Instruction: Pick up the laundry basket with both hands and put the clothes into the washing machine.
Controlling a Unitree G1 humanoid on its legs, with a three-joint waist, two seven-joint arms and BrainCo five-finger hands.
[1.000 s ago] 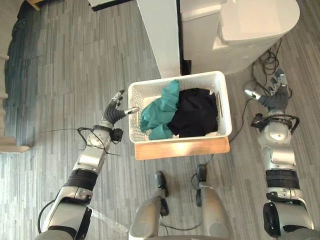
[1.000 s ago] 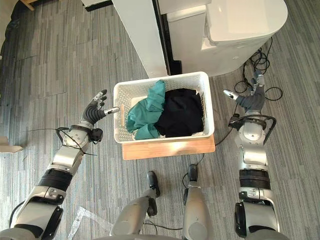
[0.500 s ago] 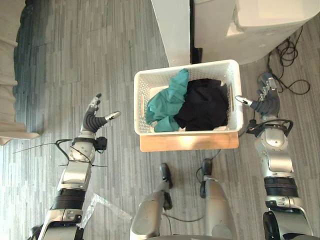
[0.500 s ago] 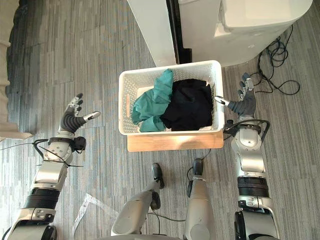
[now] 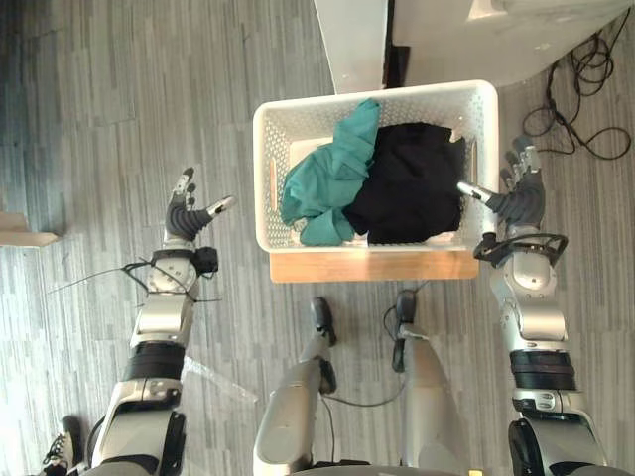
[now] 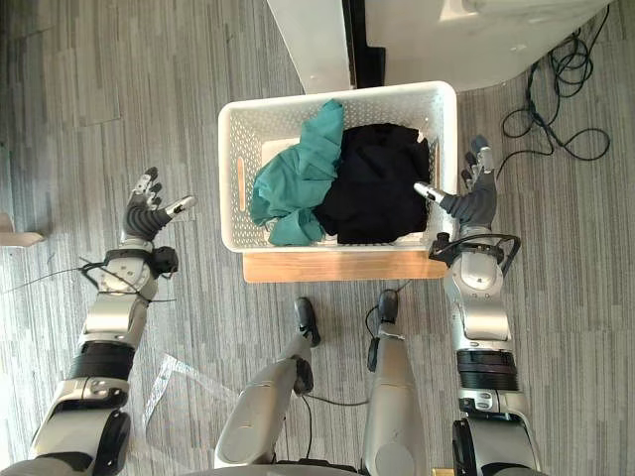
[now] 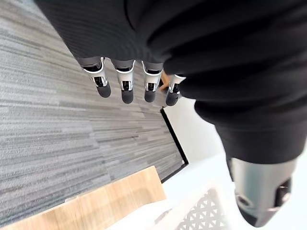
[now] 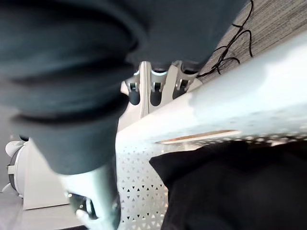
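Observation:
A white laundry basket stands on a low wooden board. Inside lie a teal garment and a black garment. My left hand hovers open over the floor, a short way left of the basket and not touching it. At the basket's right rim my right hand is open, its thumb reaching over the rim and its straight fingers outside the wall. In the left wrist view the fingers are straight, with a basket corner past the thumb.
The white washing machine stands just beyond the basket, beside a white upright panel. Black cables loop on the floor at the far right. A clear plastic scrap lies near my left arm.
The camera has shifted. My left hand has drawn away from the basket's left rim. My right hand has come in from the right to the basket's right rim.

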